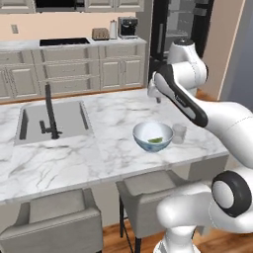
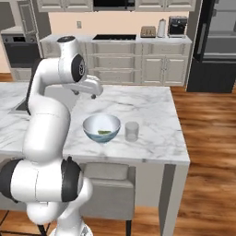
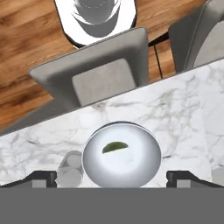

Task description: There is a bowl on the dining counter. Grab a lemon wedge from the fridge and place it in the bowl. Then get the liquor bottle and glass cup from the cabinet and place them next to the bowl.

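The white bowl (image 1: 152, 137) (image 2: 101, 127) (image 3: 121, 155) stands near the right end of the dining counter (image 1: 99, 158) (image 2: 152, 110) (image 3: 175, 100). A green lemon wedge (image 1: 155, 140) (image 2: 104, 132) (image 3: 115, 147) lies inside it. The glass cup (image 1: 179, 133) (image 2: 132, 131) (image 3: 71, 168) stands upright just beside the bowl, apart from it. My gripper (image 1: 157, 98) (image 2: 94, 95) (image 3: 113, 179) hovers above the counter behind the bowl, pointing down, open and holding nothing. The black fridge (image 1: 178, 24) (image 2: 216, 46) stands at the back. The liquor bottle is out of view.
A steel sink (image 1: 69, 121) with a black faucet (image 1: 49, 111) is set in the island's left part. Grey chairs (image 1: 54, 222) (image 1: 148, 197) (image 3: 100, 74) are tucked under its near edge. A toaster (image 1: 100, 33) and a coffee machine (image 1: 128, 27) sit on the beige wall counter.
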You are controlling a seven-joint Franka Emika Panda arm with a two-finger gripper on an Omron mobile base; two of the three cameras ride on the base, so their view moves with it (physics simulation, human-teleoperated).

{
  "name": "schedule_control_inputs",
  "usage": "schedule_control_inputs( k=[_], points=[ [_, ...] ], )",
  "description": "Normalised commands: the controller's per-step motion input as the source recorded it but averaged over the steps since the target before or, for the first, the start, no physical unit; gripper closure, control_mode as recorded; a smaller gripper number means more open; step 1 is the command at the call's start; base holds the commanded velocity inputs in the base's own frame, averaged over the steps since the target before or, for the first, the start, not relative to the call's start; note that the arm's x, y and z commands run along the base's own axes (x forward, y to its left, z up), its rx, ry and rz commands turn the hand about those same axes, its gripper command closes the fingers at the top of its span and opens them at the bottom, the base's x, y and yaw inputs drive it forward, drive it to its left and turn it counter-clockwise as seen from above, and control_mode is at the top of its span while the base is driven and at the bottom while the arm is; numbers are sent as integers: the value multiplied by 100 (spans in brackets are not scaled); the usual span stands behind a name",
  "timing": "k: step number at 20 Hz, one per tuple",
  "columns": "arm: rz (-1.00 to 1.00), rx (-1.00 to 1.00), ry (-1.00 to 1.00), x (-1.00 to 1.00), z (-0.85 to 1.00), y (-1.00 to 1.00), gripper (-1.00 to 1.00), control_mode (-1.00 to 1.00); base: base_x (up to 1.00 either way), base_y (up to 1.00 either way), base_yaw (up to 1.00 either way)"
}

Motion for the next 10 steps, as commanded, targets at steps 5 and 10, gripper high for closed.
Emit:
schedule_control_inputs(
  k=[5, 10],
  points=[
    [0, 0, 0, 0, 0, 0, -100, 100, -63, 35, 7],
    [0, 0, 0, 0, 0, 0, -100, 100, -60, 89, 9]
  ],
)
